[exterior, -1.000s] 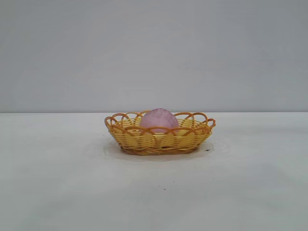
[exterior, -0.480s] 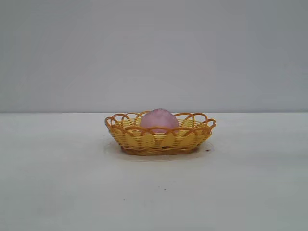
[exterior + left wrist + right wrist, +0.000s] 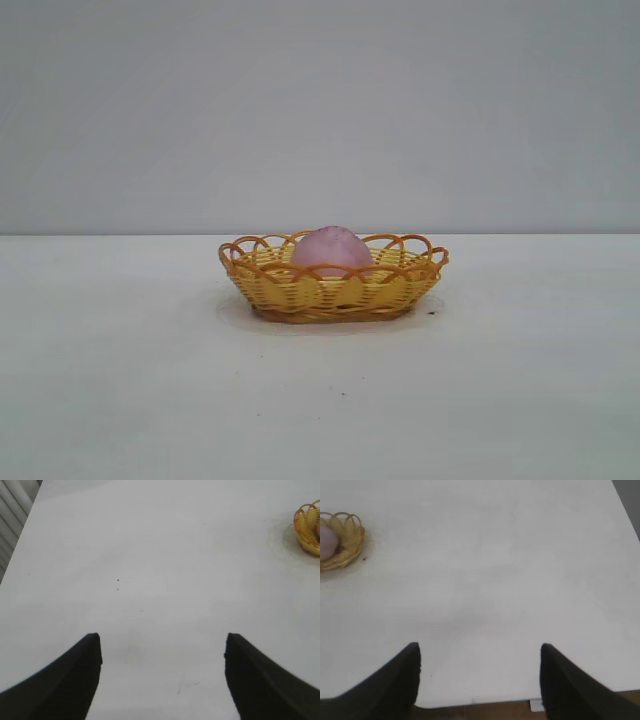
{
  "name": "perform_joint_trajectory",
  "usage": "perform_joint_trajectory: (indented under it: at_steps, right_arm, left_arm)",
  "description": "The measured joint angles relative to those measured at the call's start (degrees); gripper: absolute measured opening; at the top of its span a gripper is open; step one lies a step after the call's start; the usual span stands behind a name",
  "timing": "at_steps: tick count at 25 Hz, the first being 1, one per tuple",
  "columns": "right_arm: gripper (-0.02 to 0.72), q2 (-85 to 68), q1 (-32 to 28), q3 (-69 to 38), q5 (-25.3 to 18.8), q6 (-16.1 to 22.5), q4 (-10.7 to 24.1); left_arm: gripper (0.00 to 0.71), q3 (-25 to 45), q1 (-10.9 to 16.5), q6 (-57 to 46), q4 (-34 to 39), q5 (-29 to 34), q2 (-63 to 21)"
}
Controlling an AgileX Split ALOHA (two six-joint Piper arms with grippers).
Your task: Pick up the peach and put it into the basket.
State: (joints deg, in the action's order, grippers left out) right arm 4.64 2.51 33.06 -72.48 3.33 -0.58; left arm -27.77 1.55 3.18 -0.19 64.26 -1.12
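White tabletop (image 3: 120, 400) under a plain grey wall (image 3: 320, 100) — at the centre of the exterior view the peach (image 3: 331, 249) sits inside the basket (image 3: 300, 292), its top above the looped rim. My left gripper (image 3: 162, 647) and right gripper (image 3: 480, 655) both hang spread wide and empty over bare table, well apart from the basket. I judge the placing done; the best move is to keep both arms clear and not nudge the basket. Against the earlier frames nothing has shifted — peach and basket lie the same.
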Motion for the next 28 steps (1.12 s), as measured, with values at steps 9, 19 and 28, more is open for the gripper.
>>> perform_joint_trajectory:
  at_steps: [9, 19, 28]
  right_arm:
    - [0.440, -5.65, 0.00, -3.30, 3.18, -1.68, -0.38]
    - [0.440, -5.65, 0.00, -4.97, 6.68, -8.53, -4.68]
    - [0.440, -5.65, 0.00, -4.97, 6.80, -7.44, -4.95]
  left_arm:
    - [0.458, 0.00, 0.00, 0.00, 0.00, -0.03, 0.00]
    - [0.458, 0.00, 0.00, 0.00, 0.00, -0.03, 0.00]
    - [0.458, 0.00, 0.00, 0.00, 0.00, -0.03, 0.00]
